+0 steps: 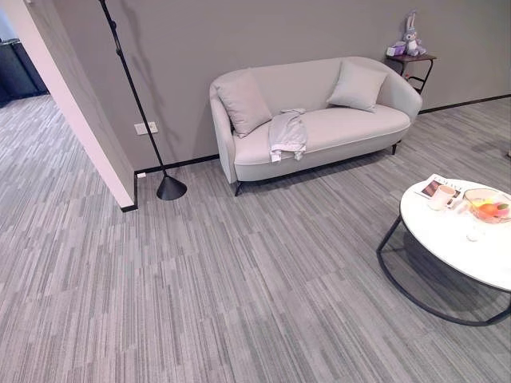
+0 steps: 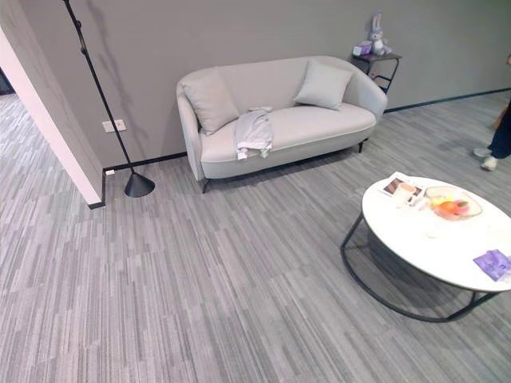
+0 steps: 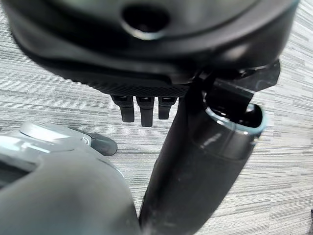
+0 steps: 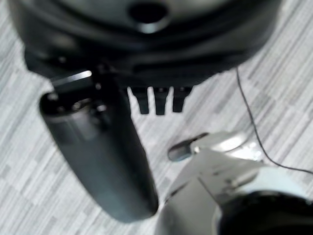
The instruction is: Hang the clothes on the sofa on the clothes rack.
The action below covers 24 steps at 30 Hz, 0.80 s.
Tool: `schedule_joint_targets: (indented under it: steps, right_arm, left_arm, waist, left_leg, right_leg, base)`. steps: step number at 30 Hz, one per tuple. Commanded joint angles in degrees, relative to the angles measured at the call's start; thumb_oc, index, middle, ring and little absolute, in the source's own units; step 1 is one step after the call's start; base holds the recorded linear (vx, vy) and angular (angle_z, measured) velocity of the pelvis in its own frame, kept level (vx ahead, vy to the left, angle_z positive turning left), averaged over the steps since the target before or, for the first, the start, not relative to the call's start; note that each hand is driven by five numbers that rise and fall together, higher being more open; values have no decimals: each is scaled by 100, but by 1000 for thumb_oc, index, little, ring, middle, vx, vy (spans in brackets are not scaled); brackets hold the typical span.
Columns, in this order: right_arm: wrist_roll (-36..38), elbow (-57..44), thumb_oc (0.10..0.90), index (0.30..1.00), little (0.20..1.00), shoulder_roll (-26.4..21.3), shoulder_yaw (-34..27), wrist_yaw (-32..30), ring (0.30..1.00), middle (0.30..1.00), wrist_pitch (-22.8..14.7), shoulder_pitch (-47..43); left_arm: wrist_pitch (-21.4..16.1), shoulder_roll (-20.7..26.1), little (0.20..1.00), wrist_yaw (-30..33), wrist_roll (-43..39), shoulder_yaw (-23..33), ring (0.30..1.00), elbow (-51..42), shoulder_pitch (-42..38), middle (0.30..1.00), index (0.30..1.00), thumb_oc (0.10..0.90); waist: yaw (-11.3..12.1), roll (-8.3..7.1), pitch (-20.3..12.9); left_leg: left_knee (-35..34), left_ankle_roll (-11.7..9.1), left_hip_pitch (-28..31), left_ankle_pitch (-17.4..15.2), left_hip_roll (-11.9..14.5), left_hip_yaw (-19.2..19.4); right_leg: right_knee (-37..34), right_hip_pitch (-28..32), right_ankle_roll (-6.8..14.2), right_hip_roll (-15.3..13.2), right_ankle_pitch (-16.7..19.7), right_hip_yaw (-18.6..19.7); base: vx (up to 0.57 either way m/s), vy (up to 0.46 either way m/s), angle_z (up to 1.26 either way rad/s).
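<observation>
A: What are the robot's hands doing?
B: The left hand [image 3: 146, 83] hangs over the grey striped floor [image 1: 200, 295]. Its fingers [image 3: 145, 110] are straight and loose, and it holds nothing. The right hand [image 4: 146, 63] is the same, with straight fingers [image 4: 160, 104] and nothing in it.

A: Where are the clothes?
B: A light grey top [image 1: 287, 134] lies on the seat of the pale sofa [image 1: 351, 128]. It is near the middle, and part of it hangs over the front edge. A cushion [image 1: 243, 102] sits just beside it, and another cushion [image 1: 357, 84] sits at the far end.

A: What is the room like?
B: The sofa stands against a grey wall [image 1: 239, 40]. A black floor lamp [image 1: 169, 187] stands near the sofa's end, by a wall corner [image 1: 120, 187]. A small side table [image 1: 413, 62] with a toy bunny [image 1: 412, 36] stands at the other end.

A: Is there room to move?
B: Yes, there is a wide open floor in front of the sofa. A round white table [image 2: 431, 247] on the right holds a bowl of fruit [image 2: 452, 206], a cup [image 2: 406, 191], a magazine [image 2: 393, 184] and a purple thing [image 2: 493, 263]. A person's leg and shoe [image 2: 493, 152] show at the right edge.
</observation>
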Motion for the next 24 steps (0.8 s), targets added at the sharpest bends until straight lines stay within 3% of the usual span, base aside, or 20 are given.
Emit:
schedule_joint_targets:
  steps: [1,3,5,7,10,11,14,17,18,19,22,23,24]
  right_arm:
    - [-204,425,800,900,900,-203,-92,29,900,900,-111,-238]
    - [-215,426,800,900,900,-260,-138,34,900,900,-105,-267]
    - [-221,389,800,900,900,-289,-167,33,900,900,-109,-375]
    - [-303,400,800,900,900,-310,-185,37,900,900,-104,-414]
    - [-367,347,800,900,900,-361,-240,90,900,900,-72,-451]
    - [-292,275,800,900,900,-347,-329,56,900,900,-93,-415]
    - [-151,215,800,900,900,-340,-394,19,900,900,-130,-435]
    - [62,278,800,900,900,-341,-475,-3,900,900,-131,-545]
    - [62,278,800,900,900,-341,-475,-3,900,900,-131,-545]
    - [43,264,800,900,900,-294,-470,34,900,900,-107,-543]
    - [-21,263,800,900,900,-264,-453,65,900,900,-81,-454]
    - [-108,252,800,900,900,-224,-370,65,900,900,-99,-436]
    - [-159,266,800,900,900,-252,-319,52,900,900,-85,-465]
  left_arm:
    - [-241,-419,900,-33,181,-204,900,230,-334,900,900,800]
    - [-229,-437,900,-50,202,-261,900,184,-342,900,900,800]
    - [-221,-419,900,-48,183,-317,900,114,-401,900,900,800]
    - [-222,-430,900,-42,195,-353,900,79,-427,900,900,800]
    - [-194,-422,900,-43,246,-344,900,106,-474,900,900,800]
    - [-173,-416,900,-24,267,-302,900,166,-430,900,900,800]
    - [-200,-369,900,-16,300,-233,900,239,-428,900,900,800]
    - [-248,-367,900,27,326,-277,900,289,-477,900,900,800]
    - [-248,-367,900,27,326,-277,900,289,-477,900,900,800]
    - [-278,-352,900,62,370,-286,900,297,-479,900,900,800]
    - [-293,-302,900,72,415,-266,900,303,-483,900,900,800]
    - [-297,-291,900,97,458,-267,900,332,-445,900,900,800]
    - [-309,-277,900,134,450,-268,900,308,-469,900,900,800]
  waist:
    - [12,-4,-112]
    - [0,41,-74]
    - [-17,106,62]
    - [-10,180,162]
    - [-104,345,430]
    - [-120,391,445]
    - [-144,366,408]
    - [-258,291,406]
    - [-258,291,406]
    - [-301,265,380]
    - [-288,167,298]
    - [-282,98,245]
    - [-287,139,180]
  left_leg:
    - [-93,-124,-72,-186,84,-204]
    - [-53,-65,-82,-216,48,-221]
    - [64,24,-194,-249,42,-196]
    - [109,122,-206,-309,1,-200]
    - [-12,262,62,-348,3,-167]
    - [-127,239,279,-420,12,-171]
    - [-136,99,400,-588,108,-259]
    - [-136,-91,659,-847,205,-447]
    - [-136,-91,659,-847,205,-447]
    - [-136,-213,929,-1073,368,-512]
    - [-136,-277,1105,-1224,469,-619]
    - [-136,-329,1221,-1226,590,-607]
    - [-135,-404,1256,-1042,911,-667]
  right_leg:
    - [25,-133,661,-499,60,-175]
    - [182,-179,663,-539,31,-200]
    - [887,-588,663,-569,-132,-202]
    - [1762,-1015,852,-645,-143,-313]
    - [3453,-1870,1250,-929,495,-488]
    - [3609,-2083,1294,-1247,687,-776]
    - [2421,-2092,1131,-1402,498,-942]
    - [809,-2246,1240,-1476,971,-417]
    - [809,-2246,1240,-1476,971,-417]
    - [389,-2417,1373,-1604,1244,-158]
    - [285,-2352,1411,-1609,1364,-185]
    - [498,-2326,1370,-1568,1364,-264]
    - [759,-2426,1299,-1390,1263,-258]
  base:
    - [25,94,0]
    - [-5,94,2]
    - [-76,104,0]
    - [-61,149,-6]
    - [31,168,-6]
    - [225,36,16]
    - [281,-147,15]
    - [314,-198,-6]
    - [453,-239,0]
    - [430,-238,5]
    - [398,-267,30]
    - [338,-324,36]
    - [491,-482,34]
